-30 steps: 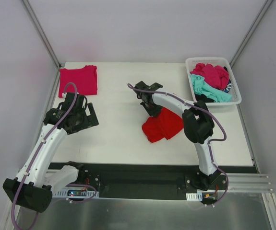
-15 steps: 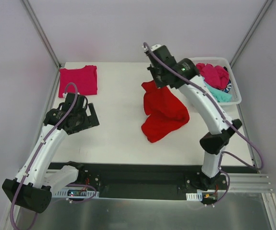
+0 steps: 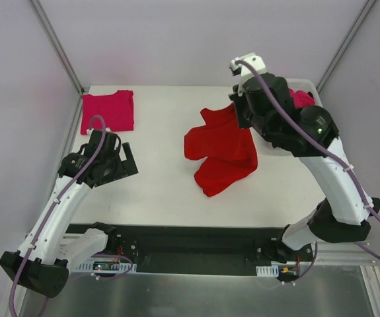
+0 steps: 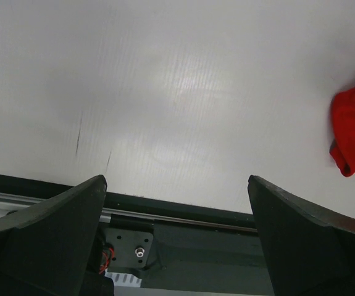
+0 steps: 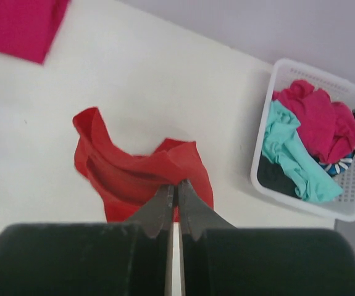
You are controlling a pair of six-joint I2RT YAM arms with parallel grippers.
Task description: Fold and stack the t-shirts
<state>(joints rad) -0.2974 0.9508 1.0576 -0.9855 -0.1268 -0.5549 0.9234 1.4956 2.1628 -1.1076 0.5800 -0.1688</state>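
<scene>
A large bright red t-shirt [image 3: 219, 152] hangs from my right gripper [image 3: 237, 107], which is raised high over the table's back middle and shut on the shirt's upper edge [image 5: 176, 182]. The shirt's lower part still rests on the table [image 3: 163, 185]. A magenta-pink t-shirt [image 3: 108, 109] lies folded flat at the back left corner. My left gripper [image 3: 114, 165] hovers open near the left front, nothing between its fingers; the red t-shirt's tip [image 4: 354, 126] shows at the right edge of its wrist view.
A white lattice basket [image 5: 344, 203] stands at the back right with magenta [image 5: 316, 117], teal [image 5: 288, 154] and dark shirts heaped inside. The table's dark front rail [image 4: 183, 216] lies just below my left gripper.
My right arm has swung up and to the back right, lifting the red t-shirt from a crumpled heap so it stretches out and hangs. The left arm has barely moved.
</scene>
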